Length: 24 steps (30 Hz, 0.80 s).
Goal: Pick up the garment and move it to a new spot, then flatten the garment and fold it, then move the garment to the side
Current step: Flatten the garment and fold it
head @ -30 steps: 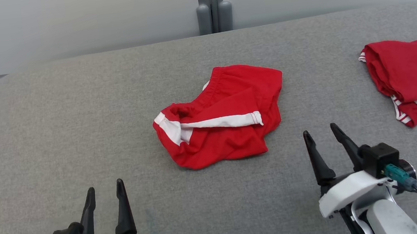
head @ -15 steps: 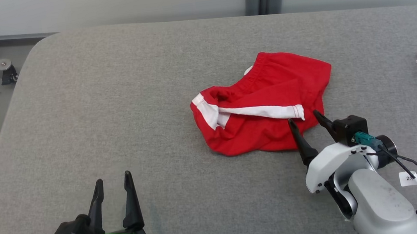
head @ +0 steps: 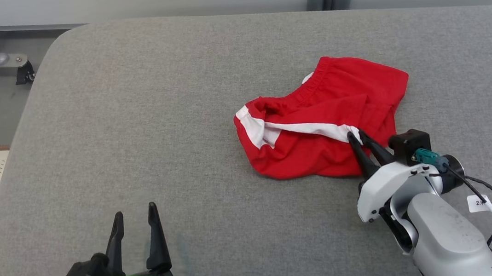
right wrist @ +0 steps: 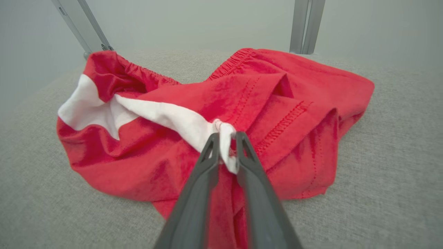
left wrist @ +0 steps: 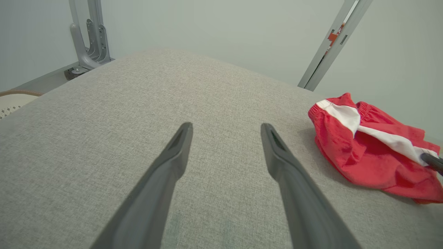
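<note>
Right tool [head: 355,135], open before, being clamped on trim of crumpled red fabric shorts [head: 313,158]; left tool [head: 135,210] open, empty; lift-ready

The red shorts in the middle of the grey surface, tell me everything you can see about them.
The red shorts look like soft knit fabric, with a gathered elastic waistband, stitched hems and a white side stripe. They lie crumpled and partly folded over themselves, not flat, on the grey padded surface, right of its centre in the head view. The right gripper is shut on the end of the white stripe, pinching it between both fingers.
</note>
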{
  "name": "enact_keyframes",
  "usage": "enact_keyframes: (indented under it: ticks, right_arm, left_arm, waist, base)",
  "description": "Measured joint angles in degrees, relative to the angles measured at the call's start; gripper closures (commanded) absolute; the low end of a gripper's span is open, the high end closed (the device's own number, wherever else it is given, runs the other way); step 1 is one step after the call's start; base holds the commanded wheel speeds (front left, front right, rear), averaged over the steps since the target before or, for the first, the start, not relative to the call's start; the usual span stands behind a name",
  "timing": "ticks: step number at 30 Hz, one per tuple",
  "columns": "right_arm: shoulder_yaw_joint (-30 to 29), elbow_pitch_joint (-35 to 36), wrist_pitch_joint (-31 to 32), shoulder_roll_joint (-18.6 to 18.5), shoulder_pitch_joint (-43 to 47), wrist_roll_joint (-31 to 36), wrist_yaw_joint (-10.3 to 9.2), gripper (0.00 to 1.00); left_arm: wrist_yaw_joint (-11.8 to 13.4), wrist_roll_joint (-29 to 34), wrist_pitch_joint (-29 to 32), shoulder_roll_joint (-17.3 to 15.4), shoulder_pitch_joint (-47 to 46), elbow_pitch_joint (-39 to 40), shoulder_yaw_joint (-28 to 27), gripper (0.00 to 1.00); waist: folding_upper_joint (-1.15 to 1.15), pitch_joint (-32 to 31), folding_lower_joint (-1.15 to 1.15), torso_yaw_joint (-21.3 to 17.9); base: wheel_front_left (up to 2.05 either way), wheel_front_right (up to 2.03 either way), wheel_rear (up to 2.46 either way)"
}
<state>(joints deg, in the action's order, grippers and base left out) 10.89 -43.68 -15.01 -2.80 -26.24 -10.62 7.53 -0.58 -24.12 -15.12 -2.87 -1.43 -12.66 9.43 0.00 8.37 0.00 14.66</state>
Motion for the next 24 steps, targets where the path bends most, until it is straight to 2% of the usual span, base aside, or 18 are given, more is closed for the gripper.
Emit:
enact_keyframes:
  ticks: [1, 2, 7, 14, 20, 24]
  right_arm:
    - [0.2, -0.2, 0.0, 0.0, 0.0, -0.1, 0.00, 0.92]
    - [0.3, -0.3, 0.0, 0.0, 0.0, -0.2, 0.00, 1.00]
    - [0.1, 1.1, 0.0, 0.0, -0.3, -0.3, 0.00, 1.00]
    - [-3.6, 7.5, 0.0, 0.0, 3.1, 0.6, 0.00, 1.00]
    - [-5.8, 11.6, 0.0, 0.0, 8.0, 2.3, 0.00, 1.00]
    - [-6.0, 12.6, 0.0, 0.0, 8.7, 2.7, 0.00, 1.00]
  left_arm:
    - [0.0, 0.0, 0.0, 0.0, 0.0, 0.0, 0.1, 0.00]
    - [0.0, 0.0, 0.0, 0.0, 0.0, -0.1, 0.2, 0.00]
    - [0.1, 0.1, 0.0, 0.0, 0.0, -0.1, 0.3, 0.00]
    - [0.0, 0.2, 0.0, 0.0, -0.1, 0.1, 0.2, 0.00]
    - [-2.1, 3.8, 0.1, -0.3, -4.6, -2.2, 3.7, 0.00]
    - [-4.1, 6.3, 5.2, -1.6, -12.4, -6.4, 7.6, 0.00]
  waist:
    - [0.00, 0.0, 0.00, -0.3]
    - [0.00, 0.0, 0.00, -0.6]
    - [0.00, 0.2, 0.00, -2.0]
    - [0.00, 0.1, 0.00, -4.4]
    - [0.00, 0.3, 0.00, -6.5]
    - [0.00, 0.8, 0.00, -7.9]
  base:
    - [0.00, 0.00, 0.00]
    - [0.00, 0.00, 0.00]
    - [0.00, 0.00, 0.00]
    - [0.00, 0.00, 0.00]
    - [0.00, 0.00, 0.00]
    - [0.00, 0.00, 0.00]
